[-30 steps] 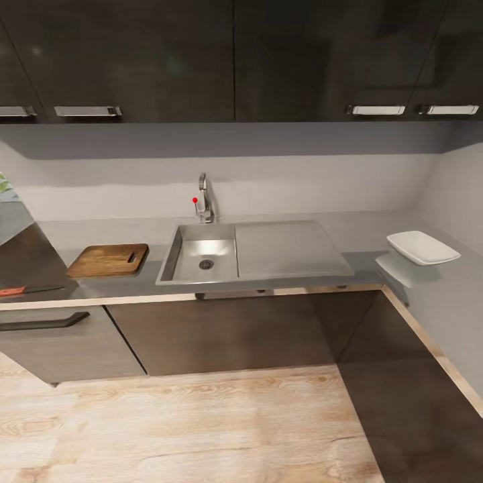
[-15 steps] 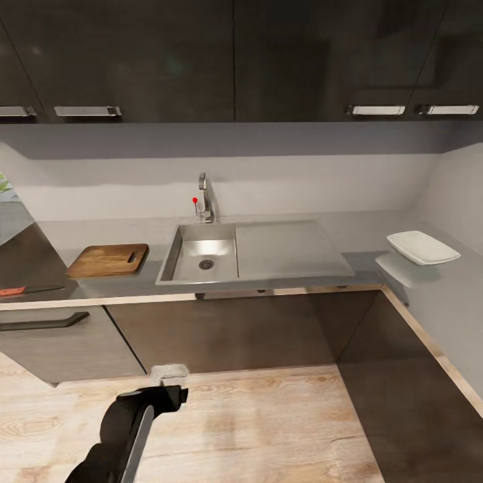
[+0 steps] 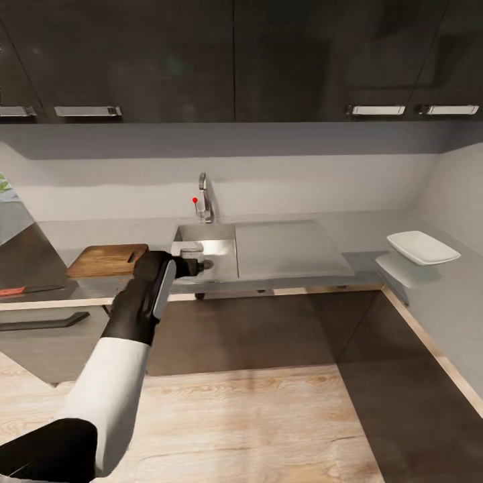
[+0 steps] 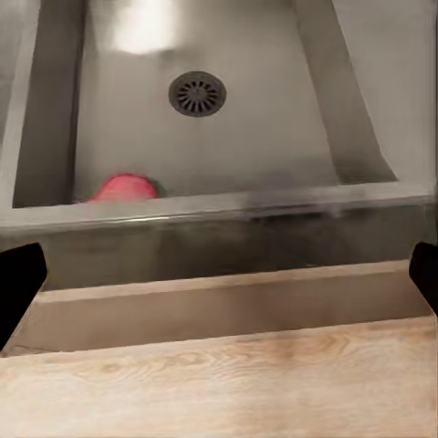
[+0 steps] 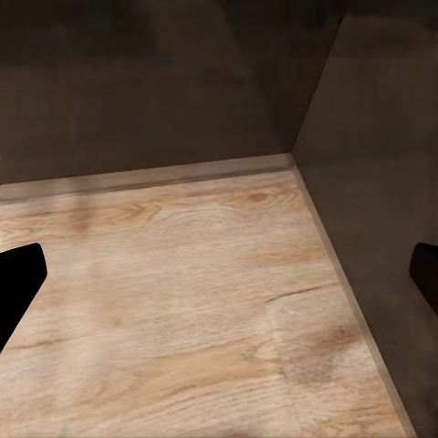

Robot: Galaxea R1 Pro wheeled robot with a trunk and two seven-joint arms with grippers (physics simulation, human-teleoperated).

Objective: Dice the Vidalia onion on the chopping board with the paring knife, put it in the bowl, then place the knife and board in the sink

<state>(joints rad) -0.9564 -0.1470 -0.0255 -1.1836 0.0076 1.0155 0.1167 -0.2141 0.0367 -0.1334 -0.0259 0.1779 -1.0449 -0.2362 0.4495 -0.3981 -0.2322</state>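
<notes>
Soft, even indoor light, dim under the upper cabinets [image 3: 235, 60]; glare inside the sink [image 4: 146, 27]; slightly blurred renders.

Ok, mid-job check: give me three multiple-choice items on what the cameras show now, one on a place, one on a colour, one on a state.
1. Where does the Vidalia onion lie?
A. In the sink basin against its front wall
B. On the chopping board
C. In the bowl

2. What colour is the paring knife's handle?
A. Blue
B. Red-orange
C. White

3. How does the left tool stand?
A. Shut on the onion
B. Shut on the knife
C. Open, holding nothing

Answers:
1. A: the left wrist view shows the pink bulb inside the sink, behind its near rim, while the chopping board and the bowl are bare.
2. B: the paring knife on the countertop has a red-orange handle.
3. C: the left tool has its dark fingertips wide apart at the picture's edges, nothing between them.
</notes>
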